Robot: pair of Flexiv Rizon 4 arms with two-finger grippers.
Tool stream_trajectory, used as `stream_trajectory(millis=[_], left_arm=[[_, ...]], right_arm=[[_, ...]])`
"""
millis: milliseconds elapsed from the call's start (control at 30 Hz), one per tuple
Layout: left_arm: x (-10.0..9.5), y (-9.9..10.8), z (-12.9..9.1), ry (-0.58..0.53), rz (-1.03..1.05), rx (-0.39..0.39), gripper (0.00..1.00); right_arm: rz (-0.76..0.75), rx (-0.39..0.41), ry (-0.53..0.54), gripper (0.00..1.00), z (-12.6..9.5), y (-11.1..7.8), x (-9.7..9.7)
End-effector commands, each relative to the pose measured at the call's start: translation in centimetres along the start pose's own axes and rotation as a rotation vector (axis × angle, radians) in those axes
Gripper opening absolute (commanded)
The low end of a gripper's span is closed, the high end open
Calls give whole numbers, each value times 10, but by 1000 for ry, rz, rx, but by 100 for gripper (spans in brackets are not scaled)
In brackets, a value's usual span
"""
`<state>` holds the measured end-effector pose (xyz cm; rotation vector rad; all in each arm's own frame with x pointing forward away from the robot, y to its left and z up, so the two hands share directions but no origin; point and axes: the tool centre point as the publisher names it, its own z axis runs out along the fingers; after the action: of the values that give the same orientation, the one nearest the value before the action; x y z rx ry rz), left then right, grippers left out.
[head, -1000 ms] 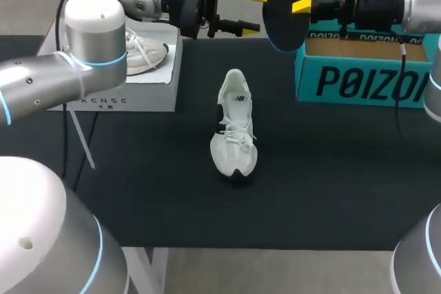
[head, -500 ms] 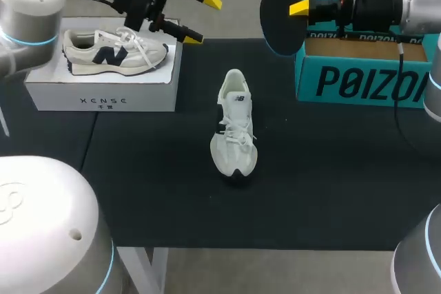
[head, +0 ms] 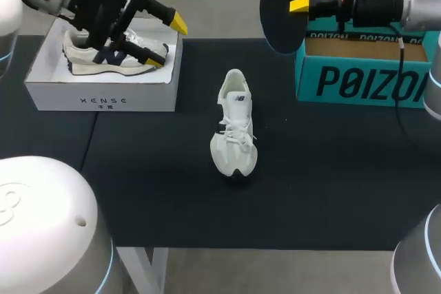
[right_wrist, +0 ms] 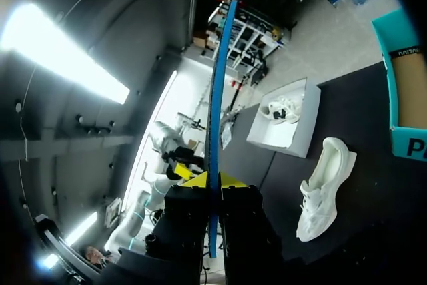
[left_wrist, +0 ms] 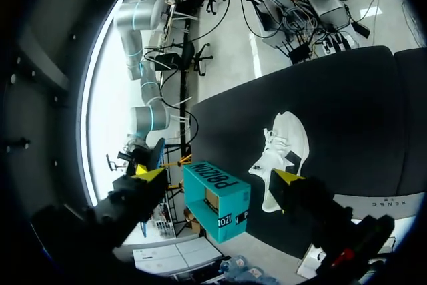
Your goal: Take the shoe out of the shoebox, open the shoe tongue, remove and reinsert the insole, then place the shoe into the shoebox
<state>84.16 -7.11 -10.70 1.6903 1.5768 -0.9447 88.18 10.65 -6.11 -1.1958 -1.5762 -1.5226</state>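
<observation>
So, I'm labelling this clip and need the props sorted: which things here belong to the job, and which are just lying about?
Job in hand:
- white lace-up shoe on the black table
- dark foam insole, pinched in the right gripper
- open teal cardboard shoebox

Lying about:
- white cardboard box
- cream-and-navy sneaker inside it, below the open left gripper

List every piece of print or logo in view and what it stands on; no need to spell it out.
Large dark lettering: front wall of the teal shoebox, cut off at the view's edge.
Smaller dark lettering: its far wall, partly hidden.
Small grey lettering: front wall of the white shoebox.
White logo: insole in the right gripper.
Dark logo: tongue of the white shoe.
</observation>
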Motion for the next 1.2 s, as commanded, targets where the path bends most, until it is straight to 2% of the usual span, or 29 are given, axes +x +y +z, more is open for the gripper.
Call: stream_trajectory(millis=[33, 200, 500, 667, 833, 967, 1200], left_arm=[[11, -32, -19, 22, -13, -78, 100], [34, -37, -37, 31, -34, -155, 100], [58, -20, -70, 31, -1, -251, 100], [66, -8, -78, 11, -8, -247, 100], [78, 1, -80, 8, -42, -210, 100], [85, 1, -83, -21, -84, -243, 100], [85, 1, -83, -21, -84, -243, 100]], right_arm=[[-8, -7, 3, 0, 2, 0, 0], [-25, 3, -1, 0, 6, 0, 4], [-37, 32, -14, 0, 17, -5, 9], [-40, 45, -17, 0, 23, -6, 14], [-43, 50, -18, 0, 28, -7, 15], [-44, 50, -20, 0, 30, -8, 14], [-106, 51, 8, 0, 34, -1, 9]])
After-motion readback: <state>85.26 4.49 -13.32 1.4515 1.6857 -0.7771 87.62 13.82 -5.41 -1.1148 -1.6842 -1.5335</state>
